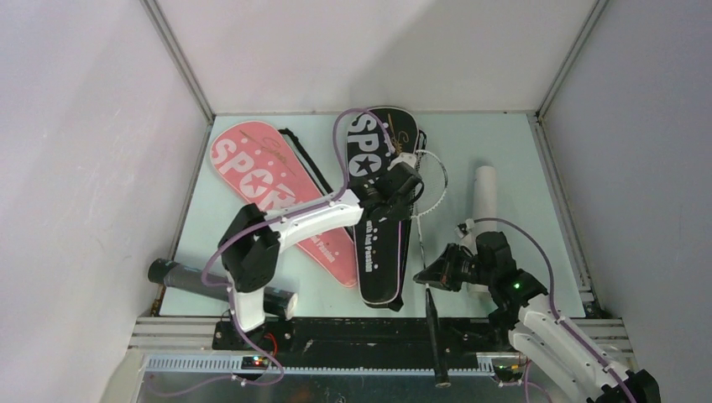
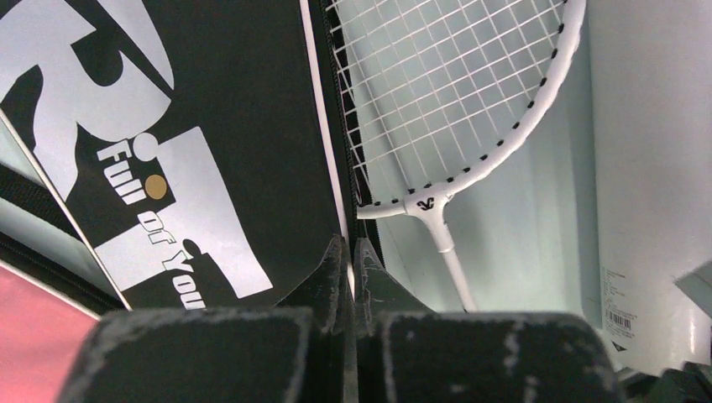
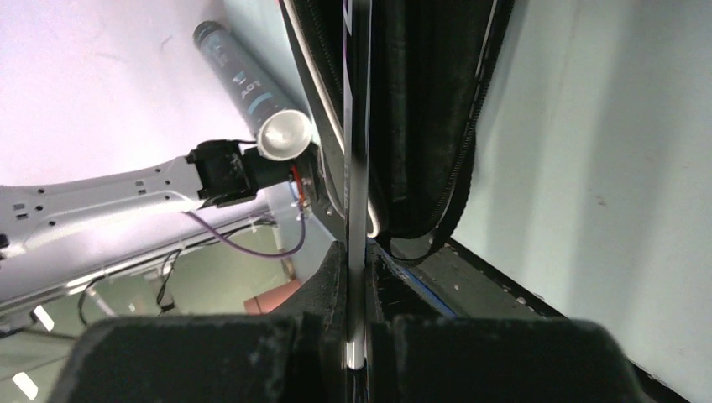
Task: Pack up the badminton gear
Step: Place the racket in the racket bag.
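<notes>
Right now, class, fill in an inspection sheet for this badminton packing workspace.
Surface: pale green table, flat.
Job's things: pink SPORT cover and black SPORT cover side by side; white racket beside the black one; black tube left, white tube right.
Clutter: nothing seen.
Grippers: left gripper shut on the black SPORT cover's edge; right gripper shut on the white racket's shaft.
Cables: purple cables along both arms.
Surroundings: plain enclosure walls.

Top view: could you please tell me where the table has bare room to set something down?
Bare table lies in the far right corner, between the white tube and the right wall, and in a left strip between the pink cover and the left wall, beyond the black tube. The middle is crowded: black cover, white racket and both arms.
</notes>
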You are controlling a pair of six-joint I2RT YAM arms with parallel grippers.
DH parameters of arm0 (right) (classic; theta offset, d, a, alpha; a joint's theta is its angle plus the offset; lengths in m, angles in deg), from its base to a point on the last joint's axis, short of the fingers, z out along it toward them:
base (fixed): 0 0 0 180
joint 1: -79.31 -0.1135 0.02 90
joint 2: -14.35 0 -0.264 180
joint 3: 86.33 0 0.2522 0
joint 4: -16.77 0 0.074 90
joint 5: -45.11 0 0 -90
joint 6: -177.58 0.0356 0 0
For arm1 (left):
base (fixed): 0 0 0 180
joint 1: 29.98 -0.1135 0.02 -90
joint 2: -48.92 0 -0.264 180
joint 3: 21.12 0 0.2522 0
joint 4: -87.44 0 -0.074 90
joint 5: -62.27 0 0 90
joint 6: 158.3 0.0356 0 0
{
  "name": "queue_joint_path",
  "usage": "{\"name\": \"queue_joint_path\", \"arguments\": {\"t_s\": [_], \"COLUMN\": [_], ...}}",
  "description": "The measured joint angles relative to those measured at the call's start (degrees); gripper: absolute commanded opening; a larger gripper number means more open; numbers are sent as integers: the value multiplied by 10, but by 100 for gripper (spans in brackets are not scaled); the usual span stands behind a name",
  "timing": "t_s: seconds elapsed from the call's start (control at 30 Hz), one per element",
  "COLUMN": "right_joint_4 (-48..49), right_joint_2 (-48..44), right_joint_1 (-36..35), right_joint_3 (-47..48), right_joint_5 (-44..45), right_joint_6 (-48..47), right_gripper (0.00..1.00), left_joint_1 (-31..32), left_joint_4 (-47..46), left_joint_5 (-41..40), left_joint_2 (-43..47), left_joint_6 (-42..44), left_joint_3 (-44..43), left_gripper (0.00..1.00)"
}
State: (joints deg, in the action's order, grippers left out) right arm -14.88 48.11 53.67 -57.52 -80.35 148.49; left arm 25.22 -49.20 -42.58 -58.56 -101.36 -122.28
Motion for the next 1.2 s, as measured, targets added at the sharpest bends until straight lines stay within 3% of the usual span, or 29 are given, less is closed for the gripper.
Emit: {"name": "queue_joint_path", "arguments": {"t_s": [0.23,0.53,0.77,0.8,0.9,1.2], "right_joint_4": [116,235,238,238,241,249], "right_joint_2": [24,181,261,267,280,286], "right_joint_1": [-33,-39,-39,-40,-43,-61], "right_joint_3": [-32,-12,37,42,49,49], "right_joint_5": [-19,-26,-14,-13,-10,11], "right_joint_6": [41,21,-40,-45,-56,-59], "right_gripper": [0,0,0,0,0,0], "left_joint_1": [0,1,1,2,2,10], "left_joint_4": [-26,-51,-50,-48,-42,-37], "left_joint_5": [14,36,40,39,32,24], "left_joint_2": [46,109,127,127,127,134], "left_joint_6": [-1,-6,-4,-4,-4,-20], "left_joint_3": [52,105,115,115,115,141], "left_gripper": [0,0,1,3,24,46]}}
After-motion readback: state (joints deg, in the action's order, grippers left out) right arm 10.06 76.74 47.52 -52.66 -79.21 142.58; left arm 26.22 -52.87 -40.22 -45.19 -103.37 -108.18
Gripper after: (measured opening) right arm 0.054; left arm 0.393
